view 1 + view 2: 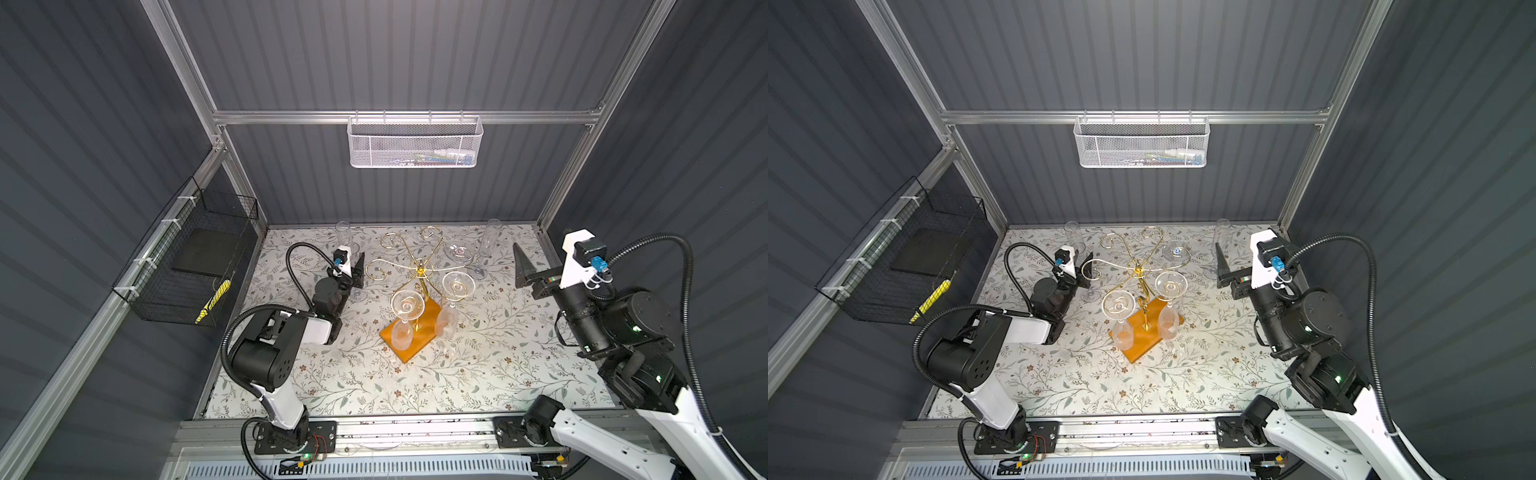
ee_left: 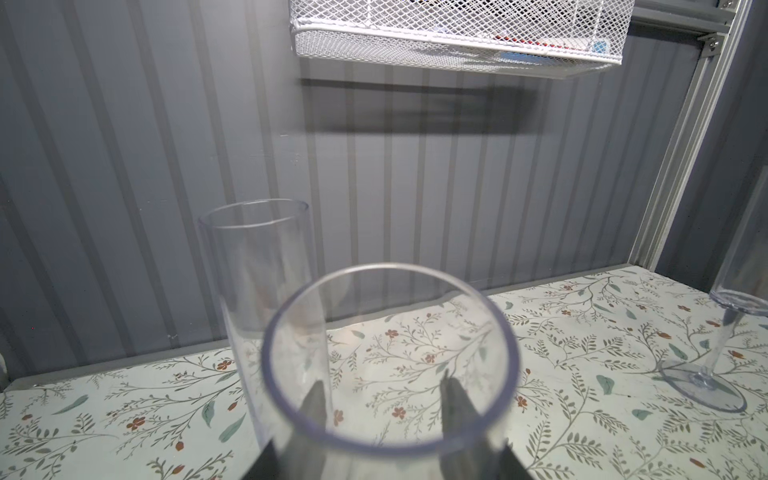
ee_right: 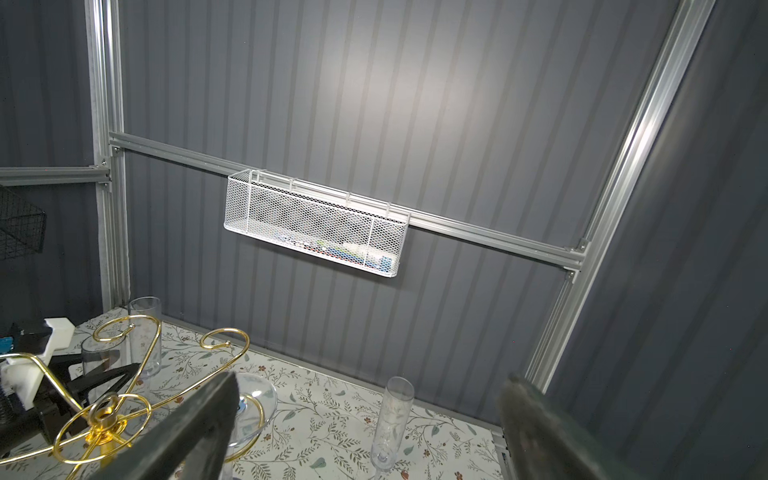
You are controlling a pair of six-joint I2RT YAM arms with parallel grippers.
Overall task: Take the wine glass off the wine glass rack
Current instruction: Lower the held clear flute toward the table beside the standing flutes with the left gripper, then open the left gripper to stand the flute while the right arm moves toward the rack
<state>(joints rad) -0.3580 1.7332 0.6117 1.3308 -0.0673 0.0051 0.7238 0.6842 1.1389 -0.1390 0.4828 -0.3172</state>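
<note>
Gold wire scrolls fan out at mid-table: the wine glass rack [image 1: 420, 266] stands on its orange-brown wooden base, with the hanging glasses [image 1: 402, 332] upside down on its near and right-hand arms. Over to the left of it, off the rack and apart from its wires, there's the wine glass [image 2: 390, 332], upright, clamped between the fingers [image 2: 453, 399] of the left gripper [image 2: 382, 380]. Its foot shows low by the floral tablecloth [image 1: 498, 353] in both top views, though whether it touches is hard to call. The right gripper [image 3: 370, 378] hangs in the air to the right of the rack, jaws spread wide, nothing between them. A tall clear flute [image 2: 253, 270] stands by the back wall on the left, and a second flute [image 3: 395, 415] stands at the back right.
</note>
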